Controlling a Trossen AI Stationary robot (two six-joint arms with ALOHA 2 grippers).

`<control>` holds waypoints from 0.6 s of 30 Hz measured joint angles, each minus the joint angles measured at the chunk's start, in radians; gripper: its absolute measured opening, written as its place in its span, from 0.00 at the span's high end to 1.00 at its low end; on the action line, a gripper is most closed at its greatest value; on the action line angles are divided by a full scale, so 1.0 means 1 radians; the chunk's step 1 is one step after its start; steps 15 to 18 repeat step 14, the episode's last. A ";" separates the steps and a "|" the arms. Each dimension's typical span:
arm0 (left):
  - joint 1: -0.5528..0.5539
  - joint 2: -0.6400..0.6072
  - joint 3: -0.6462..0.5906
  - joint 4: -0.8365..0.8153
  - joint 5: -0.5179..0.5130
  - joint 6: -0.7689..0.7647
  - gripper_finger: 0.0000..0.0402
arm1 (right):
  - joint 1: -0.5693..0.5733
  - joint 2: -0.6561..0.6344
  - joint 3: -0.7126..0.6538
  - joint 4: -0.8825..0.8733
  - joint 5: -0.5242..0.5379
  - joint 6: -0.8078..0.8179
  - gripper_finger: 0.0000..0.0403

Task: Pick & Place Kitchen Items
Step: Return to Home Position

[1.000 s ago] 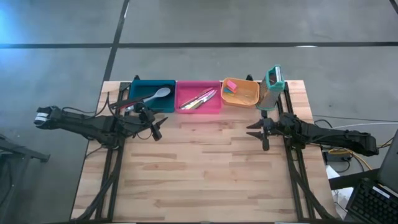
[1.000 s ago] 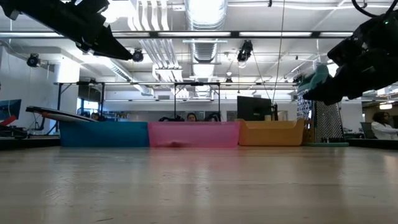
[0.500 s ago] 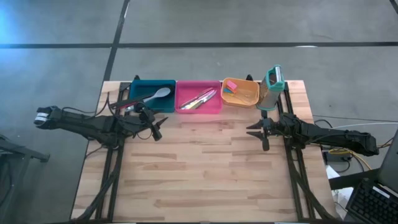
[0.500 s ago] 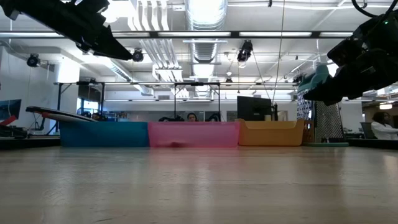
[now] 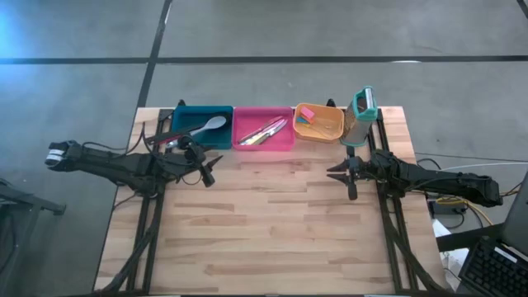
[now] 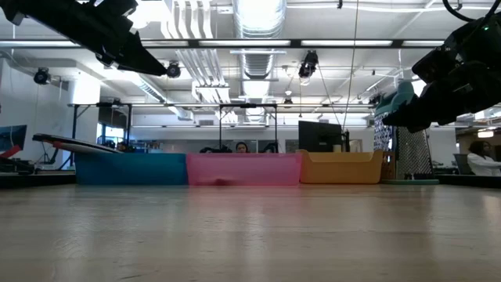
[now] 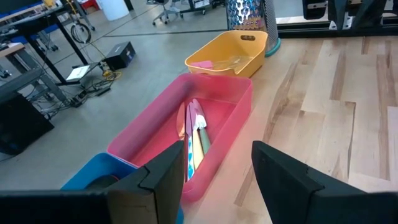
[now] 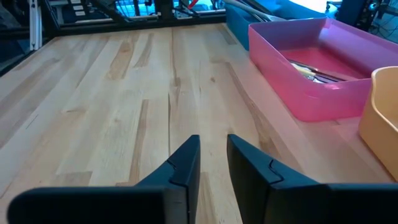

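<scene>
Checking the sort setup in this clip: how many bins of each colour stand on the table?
Teal bin: 1
Pink bin: 1
Orange bin: 1
Total: 3

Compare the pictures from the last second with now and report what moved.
Nothing visibly changed. The left gripper is open and empty in front of the teal bin, and the right gripper is nearly closed and empty below the orange bin, both where they were. The grey spoon and the cutlery in the pink bin lie as before.
</scene>
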 joint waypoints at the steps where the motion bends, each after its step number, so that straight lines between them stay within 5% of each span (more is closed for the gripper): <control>1: 0.000 0.000 0.000 0.000 0.000 0.000 0.53 | 0.000 0.000 0.000 0.000 0.000 0.000 0.82; 18: 0.000 0.000 0.000 0.000 -0.002 0.000 0.53 | 0.000 0.000 0.000 0.000 0.000 0.001 0.80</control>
